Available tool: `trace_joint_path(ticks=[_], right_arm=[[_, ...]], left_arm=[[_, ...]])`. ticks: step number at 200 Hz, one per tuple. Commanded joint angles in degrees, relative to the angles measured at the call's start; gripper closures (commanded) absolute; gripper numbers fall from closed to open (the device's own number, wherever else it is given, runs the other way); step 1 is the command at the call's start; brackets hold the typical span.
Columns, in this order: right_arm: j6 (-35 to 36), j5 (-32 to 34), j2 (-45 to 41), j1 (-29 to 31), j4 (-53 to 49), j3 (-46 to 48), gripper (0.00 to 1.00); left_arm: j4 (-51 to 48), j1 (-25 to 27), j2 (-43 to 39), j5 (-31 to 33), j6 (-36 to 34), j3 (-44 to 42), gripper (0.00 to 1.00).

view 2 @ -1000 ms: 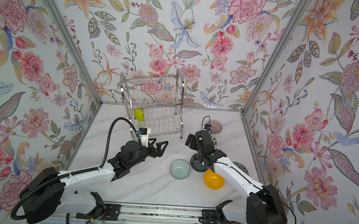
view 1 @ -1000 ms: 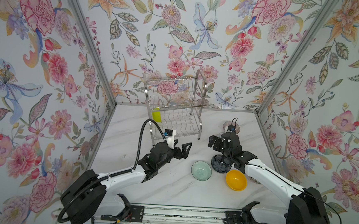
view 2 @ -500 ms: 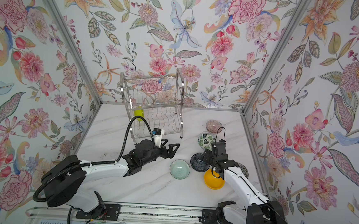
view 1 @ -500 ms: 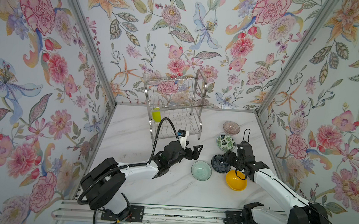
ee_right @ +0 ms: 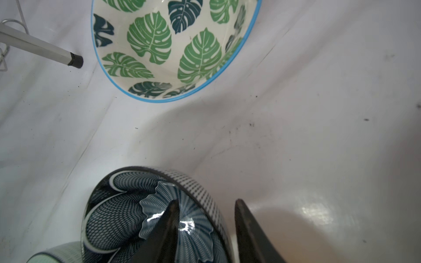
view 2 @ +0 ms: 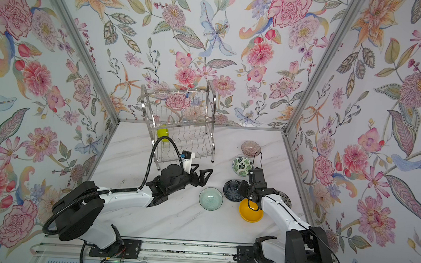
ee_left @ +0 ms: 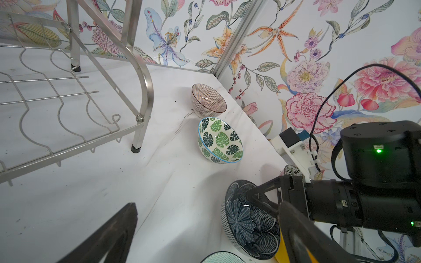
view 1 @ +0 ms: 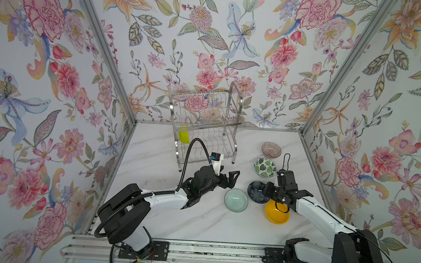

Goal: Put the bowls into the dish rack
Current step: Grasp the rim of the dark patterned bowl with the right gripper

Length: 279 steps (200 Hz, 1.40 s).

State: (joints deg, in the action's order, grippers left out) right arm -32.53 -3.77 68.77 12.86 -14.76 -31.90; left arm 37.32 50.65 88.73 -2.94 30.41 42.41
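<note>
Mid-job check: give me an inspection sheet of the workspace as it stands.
Surface: white marble tabletop, dark specks.
Job's things: dish rack holds lime bowl, lower tier; ribbed bowl, leaf bowl, navy bowl, pale green bowl, yellow bowl, black-and-white bowl on the tabletop.
Clutter: nothing seen.
Grippers: left gripper open, empty; right gripper astride navy bowl's rim, not yet clamped.
Cables: black hose loops before rack; thin wire loops at right wrist.
Surroundings: floral walls, three sides.

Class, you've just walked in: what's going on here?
Two robot arms are loading bowls into the dish rack. The right gripper straddles the rim of the dark navy bowl, one finger inside. The left gripper hangs open nearby, empty. One lime green bowl sits in the rack; the others wait on the table.
</note>
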Motion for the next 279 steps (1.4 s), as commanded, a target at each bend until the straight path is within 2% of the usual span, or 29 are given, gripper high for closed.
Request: trace_joint_path(ticks=[1,89,144,169,218,249,279], right_arm=[[1.22,-0.77,0.47,-0.12,0.21,-0.28,0.61],[2.87,-0.11,3.98,0.34,0.59,-2.81,0.85],[5.03,1.42,2.27,1.49,-1.41,-6.57,1.00],[6.61,2.02,1.74,2.87,-3.81,-10.29,1.00],[8.63,1.21,-2.73,3.67,-3.75,-13.73,1.00],[9.16,0.62,-3.40,3.75,0.01,-15.10,1.00],[8.89,0.34,-2.47,4.21,7.75,-14.68,1.00]], left_arm=[[0.63,0.44,0.13,0.12,-0.97,0.99,0.01],[-0.09,0.42,0.39,-0.07,-0.97,1.67,0.01],[-1.80,0.30,-0.32,0.39,-1.81,2.27,0.01],[-4.86,-0.50,-1.31,0.83,-2.89,3.94,0.01],[-16.01,-2.36,-0.03,3.10,-4.11,13.19,0.01],[-15.58,-3.18,0.39,4.82,-1.25,15.18,0.01],[-15.14,-3.88,3.70,3.69,2.61,17.48,0.01]])
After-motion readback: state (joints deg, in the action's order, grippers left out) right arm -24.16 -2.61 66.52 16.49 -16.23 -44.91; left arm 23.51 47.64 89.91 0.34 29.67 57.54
